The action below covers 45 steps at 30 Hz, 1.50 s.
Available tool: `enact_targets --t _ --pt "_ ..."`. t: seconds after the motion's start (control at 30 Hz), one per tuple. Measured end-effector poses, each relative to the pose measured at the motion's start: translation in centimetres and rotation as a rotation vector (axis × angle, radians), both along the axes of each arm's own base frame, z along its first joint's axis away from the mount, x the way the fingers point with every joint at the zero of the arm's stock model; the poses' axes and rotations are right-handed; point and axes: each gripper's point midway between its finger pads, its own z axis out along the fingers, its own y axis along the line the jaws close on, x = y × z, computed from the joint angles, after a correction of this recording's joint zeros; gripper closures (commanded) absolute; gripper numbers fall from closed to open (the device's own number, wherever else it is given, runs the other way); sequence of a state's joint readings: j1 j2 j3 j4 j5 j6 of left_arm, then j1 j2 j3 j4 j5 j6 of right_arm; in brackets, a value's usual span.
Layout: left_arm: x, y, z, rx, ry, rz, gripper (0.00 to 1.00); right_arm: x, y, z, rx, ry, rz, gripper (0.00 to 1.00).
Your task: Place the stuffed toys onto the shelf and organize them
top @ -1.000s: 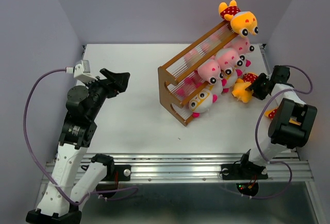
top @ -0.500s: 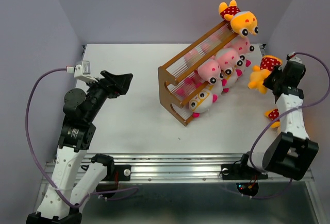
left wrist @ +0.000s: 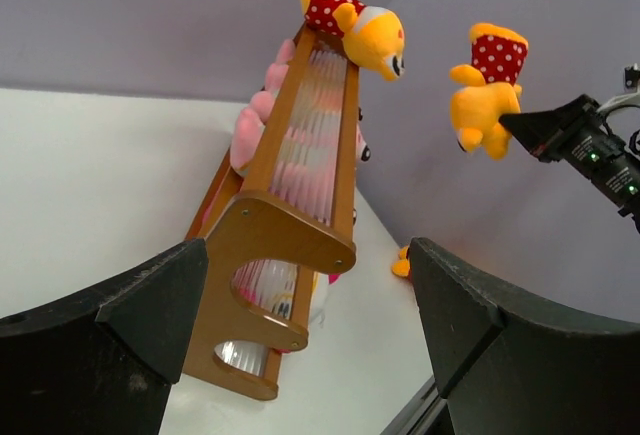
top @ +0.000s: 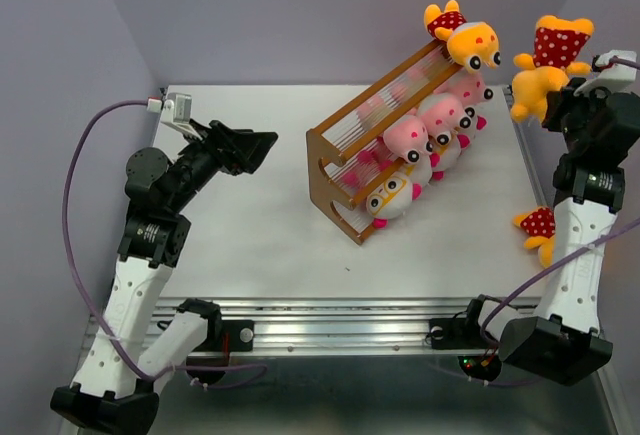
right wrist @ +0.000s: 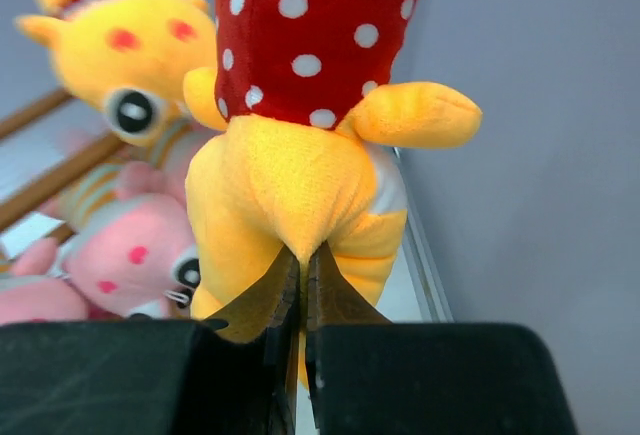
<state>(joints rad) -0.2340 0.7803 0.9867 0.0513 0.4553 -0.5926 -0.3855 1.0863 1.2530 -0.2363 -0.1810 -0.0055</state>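
The orange-brown shelf [top: 352, 180] stands slanted at the table's back right. It carries several stuffed toys: a yellow one [top: 466, 37] at its top end, pink ones [top: 408, 137] along it and a white-faced one with glasses [top: 391, 198] low down. My right gripper [top: 555, 93] is shut on the head of a yellow toy in red polka-dot cloth [top: 546, 57] and holds it in the air right of the shelf's top. In the right wrist view my gripper [right wrist: 303, 273] pinches the toy's yellow fabric [right wrist: 290, 170]. My left gripper [top: 262, 145] hovers open left of the shelf, holding nothing.
Another yellow polka-dot toy [top: 538, 228] lies on the table by the right arm's column. The left wrist view looks along the shelf [left wrist: 300, 155] between its fingers [left wrist: 150, 305] and shows the lifted toy [left wrist: 487, 85]. Purple walls close in on both sides.
The right gripper shut on the yellow toy beside the shelf and lifted it up and to the back right. The left arm reached a little toward the shelf, still open.
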Motion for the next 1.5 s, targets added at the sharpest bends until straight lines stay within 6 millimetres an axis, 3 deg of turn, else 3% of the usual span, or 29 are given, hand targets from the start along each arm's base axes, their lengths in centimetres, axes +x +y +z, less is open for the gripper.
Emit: enact_targets --t 0.07,0.17,0.23,0.33,0.53,0.8,0.9,1.0,1.2,1.27,1.37,1.4,1.43,1.5 --pt "0.1 -0.5 0.7 -0.008 -0.009 -0.029 0.07 -0.2 2.0 3.2 -0.073 -0.052 0.125 0.99" --pt "0.2 -1.4 2.0 -0.025 -0.028 -0.085 0.07 -1.6 7.1 8.2 -0.201 -0.154 0.402 0.99" --pt "0.2 -2.1 2.7 -0.037 -0.04 -0.12 0.07 -3.1 10.2 10.1 -0.247 -0.206 0.559 0.99" --pt "0.0 -3.9 3.5 -0.053 -0.045 -0.185 0.07 -4.9 13.4 11.1 -0.279 -0.247 0.739 0.99" --pt "0.0 -9.8 5.5 -0.069 -0.042 -0.329 0.06 -6.9 18.5 9.7 -0.252 -0.243 1.039 0.99" --pt "2.2 -17.1 6.5 -0.049 -0.027 -0.411 0.03 -8.6 25.0 7.8 -0.23 -0.234 1.29 0.99" --pt "2.7 -18.9 6.5 -0.037 -0.021 -0.428 0.04 -9.0 26.5 7.2 -0.228 -0.233 1.343 0.99" --pt "2.9 -20.1 6.8 -0.031 -0.025 -0.441 0.14 -8.7 27.2 6.5 -0.228 -0.223 1.353 0.99" --pt "2.0 -21.1 7.5 -0.029 -0.045 -0.472 0.21 -8.3 28.3 4.4 -0.198 -0.174 1.376 0.99" --pt "2.0 -21.1 7.5 -0.026 -0.05 -0.471 0.27 -8.1 28.3 4.3 -0.197 -0.17 1.371 0.99" --pt "2.1 -21.0 7.5 -0.02 -0.058 -0.468 0.56 -8.3 28.7 4.3 -0.196 -0.171 1.384 0.99" --pt "2.1 -21.0 7.5 -0.021 -0.062 -0.469 0.69 -8.4 28.8 4.3 -0.199 -0.173 1.389 0.99" --pt "2.1 -21.0 7.6 -0.021 -0.068 -0.47 0.89 -8.5 29.1 4.3 -0.206 -0.177 1.397 0.99" --pt "2.2 -21.0 7.7 -0.017 -0.076 -0.468 1.0 -8.6 29.4 4.3 -0.214 -0.18 1.403 0.95"
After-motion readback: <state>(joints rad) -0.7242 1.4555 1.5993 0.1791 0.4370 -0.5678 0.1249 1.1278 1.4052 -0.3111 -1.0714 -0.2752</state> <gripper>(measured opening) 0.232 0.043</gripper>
